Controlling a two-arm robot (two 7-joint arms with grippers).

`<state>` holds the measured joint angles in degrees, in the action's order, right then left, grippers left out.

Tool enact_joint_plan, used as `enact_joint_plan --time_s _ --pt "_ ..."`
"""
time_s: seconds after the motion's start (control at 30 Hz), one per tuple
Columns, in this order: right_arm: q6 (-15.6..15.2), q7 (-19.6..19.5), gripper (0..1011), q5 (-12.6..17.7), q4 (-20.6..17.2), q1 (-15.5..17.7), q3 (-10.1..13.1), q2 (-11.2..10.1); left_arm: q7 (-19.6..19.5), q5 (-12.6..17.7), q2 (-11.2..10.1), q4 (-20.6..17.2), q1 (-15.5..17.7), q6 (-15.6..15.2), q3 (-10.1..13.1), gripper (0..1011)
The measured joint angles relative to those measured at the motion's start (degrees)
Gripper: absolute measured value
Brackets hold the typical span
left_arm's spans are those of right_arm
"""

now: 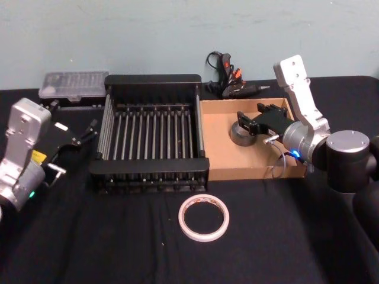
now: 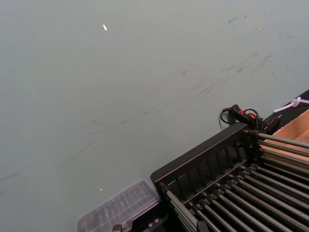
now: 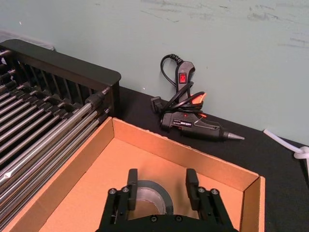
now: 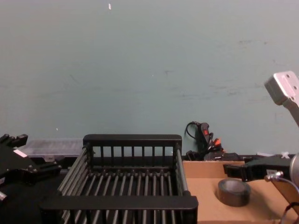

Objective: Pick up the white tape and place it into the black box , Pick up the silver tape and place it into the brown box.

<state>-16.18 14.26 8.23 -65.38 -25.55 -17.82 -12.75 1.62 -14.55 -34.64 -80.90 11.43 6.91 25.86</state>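
2 boxes sit side by side on a black cloth table (image 1: 118, 248) against a pale teal wall (image 4: 149, 70). The silver tape (image 1: 241, 135) lies in the brown box (image 1: 216, 142), with the right gripper (image 1: 249, 120) just above it, fingers spread. The white tape (image 1: 204, 218) lies on the cloth before the black box (image 1: 151, 83). The left gripper (image 1: 80, 139) rests left of that box, its fingers open. A glue gun (image 3: 200, 128) lies by the wall.

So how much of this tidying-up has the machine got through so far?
About half. The silver tape already lies in the brown box, with the right gripper open just over it, so that part looks done or nearly so. The white tape lies on the table in front of the black box, untouched. The left gripper waits beside that box.
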Motion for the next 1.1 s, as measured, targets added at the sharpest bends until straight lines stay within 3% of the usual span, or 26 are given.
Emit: enact_joint_plan --time_s 0.3,0.47,1.1 --pt "0.00 0.03 893 0.06 -0.06 0.00 0.01 -0.01 0.00 0.00 0.00 0.00 0.00 0.00 0.00 1001" --pt "0.00 0.04 1002 0.09 -0.06 0.00 0.01 -0.01 0.00 0.00 0.00 0.00 0.00 0.00 0.00 1001" --pt "-0.06 0.65 1002 0.21 -0.74 0.41 0.67 0.02 0.00 0.00 0.00 0.00 0.00 0.00 0.00 1001"
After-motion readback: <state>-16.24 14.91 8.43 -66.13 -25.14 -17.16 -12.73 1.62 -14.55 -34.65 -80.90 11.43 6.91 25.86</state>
